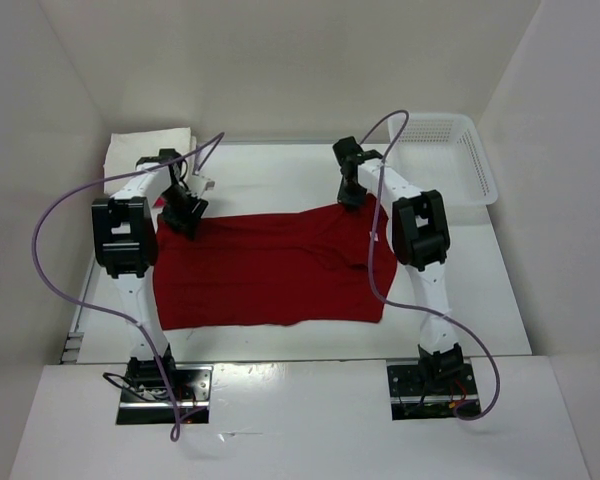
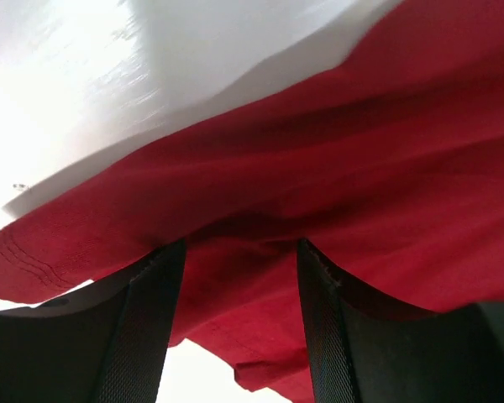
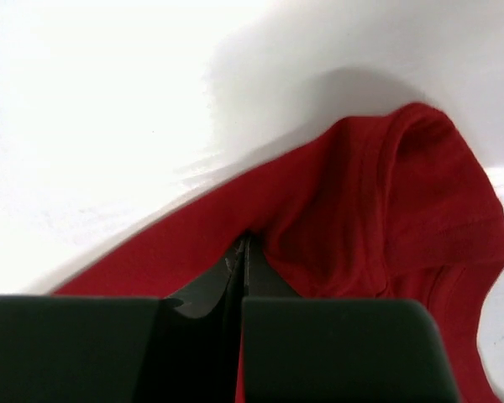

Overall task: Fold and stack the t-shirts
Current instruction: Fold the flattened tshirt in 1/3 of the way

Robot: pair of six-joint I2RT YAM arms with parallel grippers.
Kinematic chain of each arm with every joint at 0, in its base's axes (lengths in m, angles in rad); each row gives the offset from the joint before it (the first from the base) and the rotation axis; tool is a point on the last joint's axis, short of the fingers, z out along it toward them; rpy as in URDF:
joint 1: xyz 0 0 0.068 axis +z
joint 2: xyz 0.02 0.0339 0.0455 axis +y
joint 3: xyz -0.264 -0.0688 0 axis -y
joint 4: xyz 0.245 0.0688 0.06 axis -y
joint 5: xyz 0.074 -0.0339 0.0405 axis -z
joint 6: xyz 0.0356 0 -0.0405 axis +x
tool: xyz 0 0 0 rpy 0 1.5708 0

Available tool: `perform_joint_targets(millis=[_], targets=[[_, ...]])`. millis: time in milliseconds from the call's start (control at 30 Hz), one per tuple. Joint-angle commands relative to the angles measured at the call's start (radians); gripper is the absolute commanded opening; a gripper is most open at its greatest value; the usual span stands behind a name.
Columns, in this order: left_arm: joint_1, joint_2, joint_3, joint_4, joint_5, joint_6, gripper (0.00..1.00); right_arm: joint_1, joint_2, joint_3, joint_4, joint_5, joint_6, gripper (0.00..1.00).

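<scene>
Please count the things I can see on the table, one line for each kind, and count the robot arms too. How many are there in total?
Dark red t-shirt: 1
Pile of folded pale cloth: 1 (the number of pieces in it cannot be told)
White basket: 1
Robot arms: 2
Total: 5

My glossy white table (image 1: 490,300) is carrying a spread dark red cloth t-shirt (image 1: 260,275); a white plastic lattice basket (image 1: 477,165) is sitting far right.

Dark red t-shirt (image 1: 270,270); white table (image 1: 280,170); white lattice basket (image 1: 486,172).
</scene>
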Motion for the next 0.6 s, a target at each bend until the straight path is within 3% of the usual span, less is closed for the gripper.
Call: perform_joint_targets(millis=[0,233,367,500,567], targets=[[0.010,0.015,-0.001,0.033,-0.015,-0.023,0.63,0.004,0.110,0.090,-0.067,0.055,-0.003,0.00],[0.010,0.065,0.012,0.055,-0.078,-0.042,0.63,-0.033,0.265,0.426,-0.164,0.193,0.015,0.00],[-0.010,0.075,0.033,0.055,-0.078,-0.042,0.66,-0.042,0.463,0.878,-0.349,0.212,-0.021,0.00],[-0.019,0.066,0.053,0.044,-0.087,-0.051,0.72,-0.051,0.439,0.897,-0.342,0.150,-0.020,0.00],[-0.019,0.025,0.065,0.035,-0.071,-0.060,0.78,-0.039,0.365,0.867,-0.342,0.162,-0.032,0.17]])
